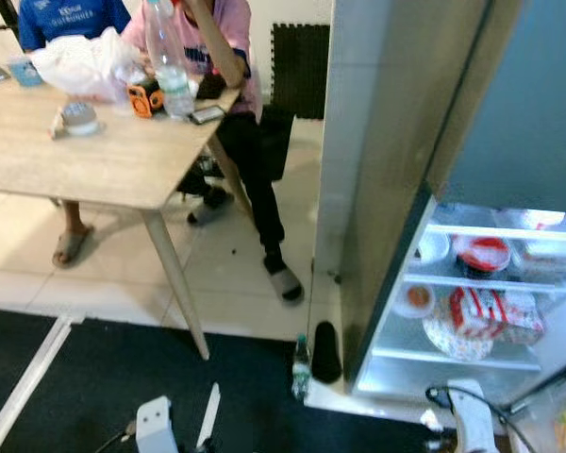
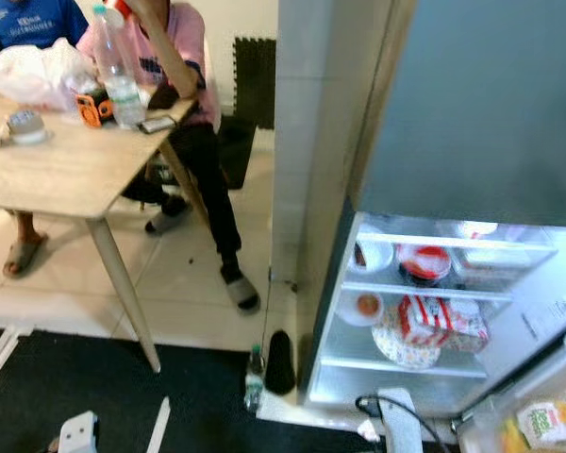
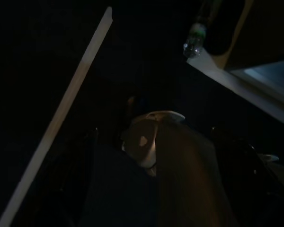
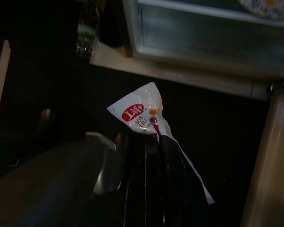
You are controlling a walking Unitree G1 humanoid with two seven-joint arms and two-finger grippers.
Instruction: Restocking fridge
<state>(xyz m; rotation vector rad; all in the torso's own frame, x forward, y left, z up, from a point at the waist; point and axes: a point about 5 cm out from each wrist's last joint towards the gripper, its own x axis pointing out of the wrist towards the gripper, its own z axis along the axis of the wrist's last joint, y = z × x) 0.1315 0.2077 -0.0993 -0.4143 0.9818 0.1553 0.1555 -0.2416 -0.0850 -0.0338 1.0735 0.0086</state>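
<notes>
Sachet (image 4: 141,112) of chilli sauce, white with a red label, sits pinched between the pressed-together fingers of the right gripper (image 4: 154,142), low over the dark floor mat just in front of the open fridge (image 2: 358,245); shelves there already hold a red-and-white packet (image 2: 441,319) and bowls; I'd say the arm should rise to a shelf with a bare patch, carry the sachet well inside, then release. Left gripper (image 3: 146,142) hangs idle in shadow; I cannot tell its fingers' state. Wrist camera reads the sachet's label; the head views instead take in a table (image 1: 94,160) and two seated people (image 1: 222,57) well apart from the fridge.
</notes>
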